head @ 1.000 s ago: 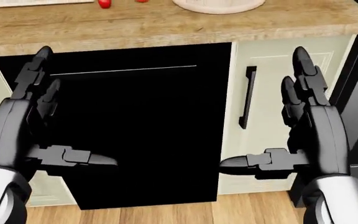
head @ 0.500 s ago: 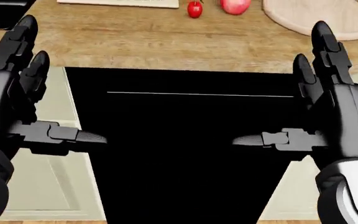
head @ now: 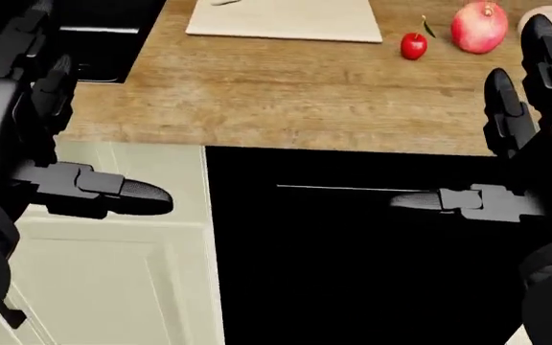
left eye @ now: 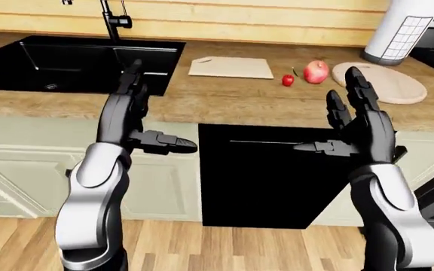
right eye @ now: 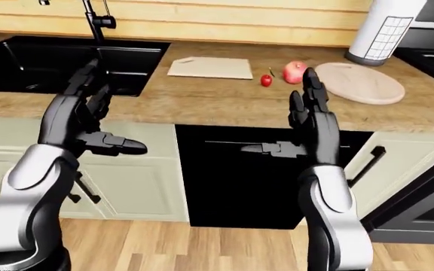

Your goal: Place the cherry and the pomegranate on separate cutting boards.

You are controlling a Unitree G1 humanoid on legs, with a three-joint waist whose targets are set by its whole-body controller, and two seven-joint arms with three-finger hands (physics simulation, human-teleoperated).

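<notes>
The small red cherry [left eye: 288,80] lies on the wooden counter [left eye: 224,101], just beside the bigger red round pomegranate [left eye: 315,71]. Both stand between the pale rectangular cutting board [left eye: 231,67] and the round light wooden cutting board [left eye: 387,82], on neither of them. The black left hand [left eye: 138,121] and the black right hand [left eye: 356,124] are raised before the counter edge, fingers spread apart, holding nothing.
</notes>
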